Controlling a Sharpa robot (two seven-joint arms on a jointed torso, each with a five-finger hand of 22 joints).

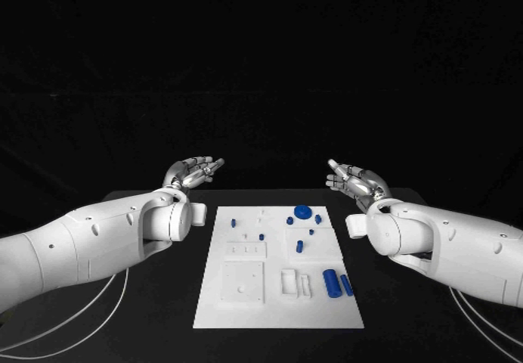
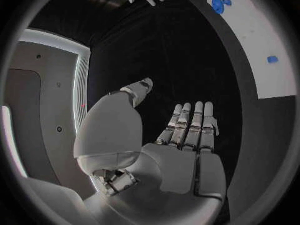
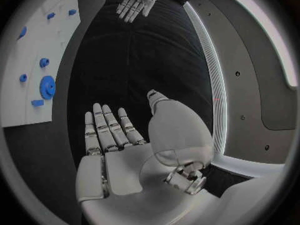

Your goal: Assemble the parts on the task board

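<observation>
White board (image 1: 278,302) lies lengthwise down the middle of the black desk (image 1: 163,318), its long axis running away from the robot. Left hand (image 1: 192,173) and right hand (image 1: 355,178) hover beyond its far corners, one each side, palms toward the robot, fingers (image 2: 190,122) spread and holding nothing. Blue parts (image 1: 302,212) cluster on the board's right half, the gear farthest out, so the right hand looks nearer; they lie back toward the robot from its fingers.

A black table (image 1: 131,318) spreads wide under everything; thin white cables (image 1: 66,333) trail across its near corners.
</observation>
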